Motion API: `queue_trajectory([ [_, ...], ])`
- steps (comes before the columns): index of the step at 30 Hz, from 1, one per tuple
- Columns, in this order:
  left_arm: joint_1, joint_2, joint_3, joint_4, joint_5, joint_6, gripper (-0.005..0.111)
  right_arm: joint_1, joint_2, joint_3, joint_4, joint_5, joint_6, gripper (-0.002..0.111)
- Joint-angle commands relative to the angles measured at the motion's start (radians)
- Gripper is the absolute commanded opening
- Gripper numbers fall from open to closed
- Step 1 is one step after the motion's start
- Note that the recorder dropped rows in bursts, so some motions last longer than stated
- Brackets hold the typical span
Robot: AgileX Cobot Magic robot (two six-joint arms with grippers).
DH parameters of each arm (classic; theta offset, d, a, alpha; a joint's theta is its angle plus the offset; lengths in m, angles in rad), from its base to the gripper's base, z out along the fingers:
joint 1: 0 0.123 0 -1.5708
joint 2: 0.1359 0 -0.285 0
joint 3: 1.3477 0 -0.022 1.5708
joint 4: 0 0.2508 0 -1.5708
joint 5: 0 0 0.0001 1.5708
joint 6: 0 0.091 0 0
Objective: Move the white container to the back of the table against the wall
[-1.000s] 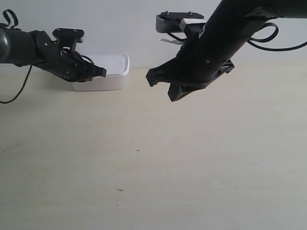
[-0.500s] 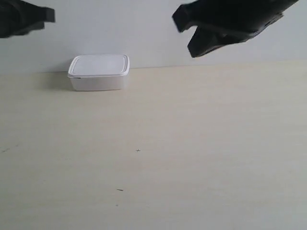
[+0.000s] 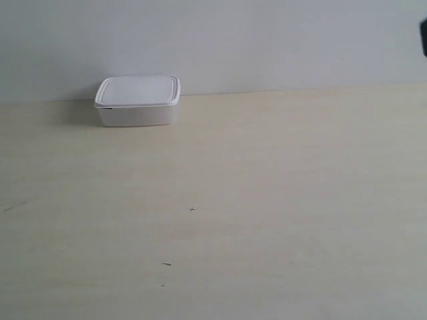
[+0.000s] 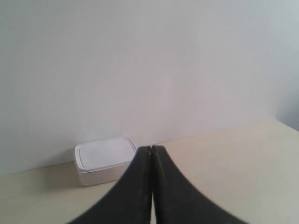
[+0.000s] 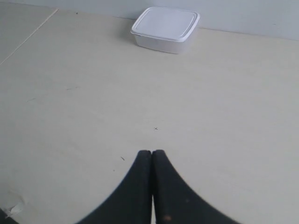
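Observation:
The white container (image 3: 138,100) with its lid on stands at the far left of the table (image 3: 267,200), its back side against the wall (image 3: 267,40). It also shows as the white container (image 4: 106,159) in the left wrist view and the white container (image 5: 165,29) in the right wrist view. My left gripper (image 4: 151,148) is shut and empty, well apart from the box. My right gripper (image 5: 152,152) is shut and empty too, high over the table's front part. Neither gripper shows in the exterior view, apart from a dark sliver (image 3: 424,37) at its right edge.
Tiny dark specks (image 3: 192,209) mark the tabletop near its middle. A straight seam or edge (image 5: 28,35) runs along one side of the table in the right wrist view. The wall runs along the whole back edge.
Both arms have pulled up and out of the exterior view. The arm at that view's left was at the container one second ago; the box stands alone now and has not shifted.

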Motion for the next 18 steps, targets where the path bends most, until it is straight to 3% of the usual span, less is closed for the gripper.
queue_trajectory([
  [1, 0.003, -0.225, 0.058, 0.076, 0.087, -0.091, 0.000, -0.003, -0.179, 0.153, -0.009, -0.064, 0.007, 0.000],
  [7, 0.003, -0.403, 0.150, 0.203, 0.060, -0.088, 0.000, -0.003, -0.355, 0.352, -0.054, -0.270, 0.021, 0.000],
  [12, 0.003, -0.396, 0.307, 0.258, -0.210, -0.088, 0.000, -0.003, -0.330, 0.508, -0.199, -0.657, 0.019, 0.000],
  [14, 0.003, -0.389, 0.346, 0.260, -0.269, -0.088, 0.000, -0.003, -0.308, 0.531, -0.201, -0.707, 0.022, 0.000],
  [18, 0.003, -0.390, 0.376, 0.260, -0.247, -0.088, 0.000, -0.003, -0.301, 0.531, -0.186, -0.655, 0.026, 0.000],
])
